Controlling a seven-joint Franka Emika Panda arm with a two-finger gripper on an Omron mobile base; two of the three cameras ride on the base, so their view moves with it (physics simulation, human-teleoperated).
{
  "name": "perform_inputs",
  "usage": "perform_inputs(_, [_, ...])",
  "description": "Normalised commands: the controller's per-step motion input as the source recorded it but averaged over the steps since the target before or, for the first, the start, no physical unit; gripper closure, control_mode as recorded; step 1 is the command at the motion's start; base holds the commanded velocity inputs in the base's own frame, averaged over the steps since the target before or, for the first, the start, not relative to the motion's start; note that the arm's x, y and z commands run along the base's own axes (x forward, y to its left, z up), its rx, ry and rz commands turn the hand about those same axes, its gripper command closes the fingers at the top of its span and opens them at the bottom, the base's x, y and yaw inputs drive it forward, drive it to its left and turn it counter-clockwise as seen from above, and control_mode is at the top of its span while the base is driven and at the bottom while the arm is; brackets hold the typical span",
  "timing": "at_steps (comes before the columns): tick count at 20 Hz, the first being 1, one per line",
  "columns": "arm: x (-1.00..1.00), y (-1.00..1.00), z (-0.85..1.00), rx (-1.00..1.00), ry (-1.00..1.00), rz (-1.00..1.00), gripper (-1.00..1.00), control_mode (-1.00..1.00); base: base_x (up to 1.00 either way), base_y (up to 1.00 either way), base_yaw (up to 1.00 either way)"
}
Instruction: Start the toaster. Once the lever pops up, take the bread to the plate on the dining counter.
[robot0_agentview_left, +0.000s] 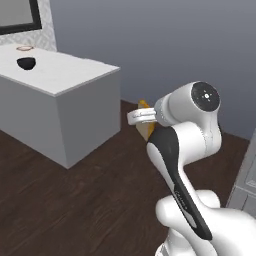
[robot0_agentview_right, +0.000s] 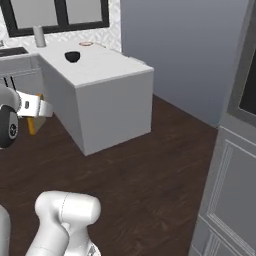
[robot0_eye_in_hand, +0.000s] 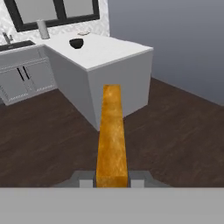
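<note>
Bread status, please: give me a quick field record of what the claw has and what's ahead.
held item: bread, edge-on between the claw fingers
claw: shut on bread
ahead: white counter across dark wood floor
on counter: black bowl; plate near the far edge
bread on plate: not yet

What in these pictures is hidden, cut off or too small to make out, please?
- Bread, hand view: seen edge-on; face hidden.
- Bread, left base view: mostly behind the arm.
- Plate, right base view: far off, too small for detail.
- Dark bowl: contents unreadable.
</note>
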Motion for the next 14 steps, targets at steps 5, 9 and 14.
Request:
perform_inputs(5, [0.0, 0.0, 0.0, 0.0, 0.0, 0.0, 1.0, 1.0, 1.0, 0.0, -0.17])
perform_inputs(9, [0.0, 0.0, 0.0, 0.0, 0.0, 0.0, 1.0, 1.0, 1.0, 0.07, -0.23])
perform_inputs(14, [0.0, 0.0, 0.0, 0.0, 0.0, 0.0, 1.0, 1.0, 1.0, 0.13, -0.24])
